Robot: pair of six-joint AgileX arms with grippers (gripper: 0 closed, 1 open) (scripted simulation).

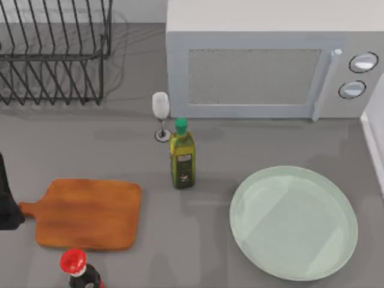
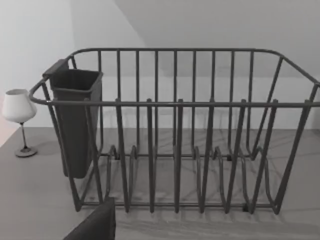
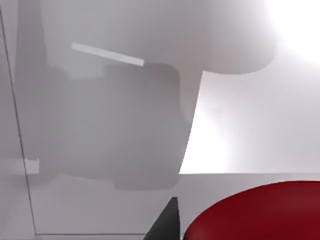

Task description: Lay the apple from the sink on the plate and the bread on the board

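Apple (image 3: 260,212) fills the near corner of the right wrist view, glossy red, close beside a dark fingertip (image 3: 167,222) of the right gripper, against pale sink walls (image 3: 100,125); whether those fingers are apart or together I cannot tell. Nearest in the top view stands a red-capped bottle (image 1: 77,267); beyond it the board (image 1: 87,213) lies at left, bare, and the plate (image 1: 294,222) at right, bare; an olive oil bottle (image 1: 182,156) and wine glass (image 1: 161,114) stand between; farthest are the dish rack (image 1: 54,54) and microwave (image 1: 270,60). My left arm (image 1: 7,204) sits at the left edge; its grip I cannot tell.
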